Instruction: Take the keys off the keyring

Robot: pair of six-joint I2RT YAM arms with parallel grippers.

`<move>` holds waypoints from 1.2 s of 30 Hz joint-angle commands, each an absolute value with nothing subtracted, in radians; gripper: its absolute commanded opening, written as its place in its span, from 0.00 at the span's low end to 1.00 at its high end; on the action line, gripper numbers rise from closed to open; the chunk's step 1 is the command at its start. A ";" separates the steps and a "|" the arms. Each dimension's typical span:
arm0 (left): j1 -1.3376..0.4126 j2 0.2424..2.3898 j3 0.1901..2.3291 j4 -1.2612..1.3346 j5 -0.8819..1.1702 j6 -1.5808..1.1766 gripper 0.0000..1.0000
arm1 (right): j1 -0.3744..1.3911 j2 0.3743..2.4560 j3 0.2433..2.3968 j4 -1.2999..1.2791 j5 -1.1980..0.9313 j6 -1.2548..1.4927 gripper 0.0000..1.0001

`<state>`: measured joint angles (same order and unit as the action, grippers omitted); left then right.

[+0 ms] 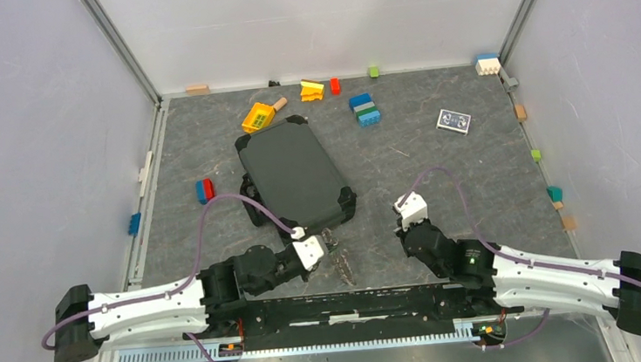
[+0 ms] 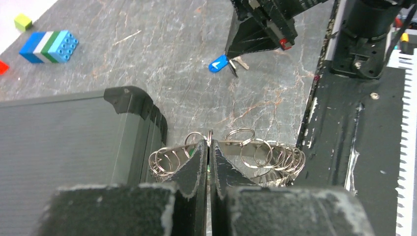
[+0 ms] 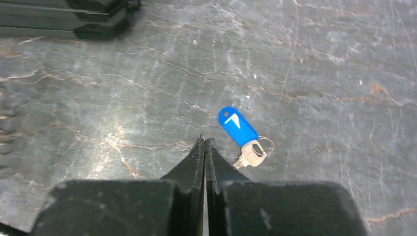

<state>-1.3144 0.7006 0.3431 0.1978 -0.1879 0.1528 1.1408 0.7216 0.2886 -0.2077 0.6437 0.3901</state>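
My left gripper point(image 2: 209, 144) is shut on the keyring point(image 2: 231, 144), a thin metal band strung with several small split rings point(image 2: 268, 156). A bit of green shows between the jaws. No keys show on the keyring. In the top view it shows just right of the left gripper point(image 1: 329, 244). My right gripper point(image 3: 204, 140) is shut and empty, just above the table. A loose blue-tagged key point(image 3: 238, 127) lies flat just right of its tips. This key also shows in the left wrist view point(image 2: 219, 64), under the right gripper point(image 2: 260, 34).
A black hard case point(image 1: 294, 170) lies just behind the left gripper, its corner close by point(image 2: 130, 98). The black base plate point(image 2: 354, 137) runs along the near edge. Toy bricks point(image 1: 365, 109) and a card pack point(image 1: 453, 120) lie farther back.
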 commanded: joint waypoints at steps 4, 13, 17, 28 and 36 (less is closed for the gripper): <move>-1.315 0.776 0.374 0.316 -0.293 0.048 0.03 | 1.123 0.780 0.310 -0.246 0.772 0.469 0.32; -1.310 0.901 0.398 0.362 -0.381 0.014 0.27 | 1.115 0.733 0.358 -0.257 0.761 0.414 0.50; -1.291 0.972 0.450 0.335 -0.391 0.008 0.43 | 1.106 0.690 0.395 -0.257 0.692 0.392 0.58; -1.212 0.962 0.526 0.172 -0.486 -0.144 0.92 | 1.055 0.671 0.526 -0.362 0.694 0.349 0.81; -1.070 0.908 0.695 -0.244 -0.523 -0.328 1.00 | 0.796 0.811 0.608 -0.410 0.389 0.283 0.84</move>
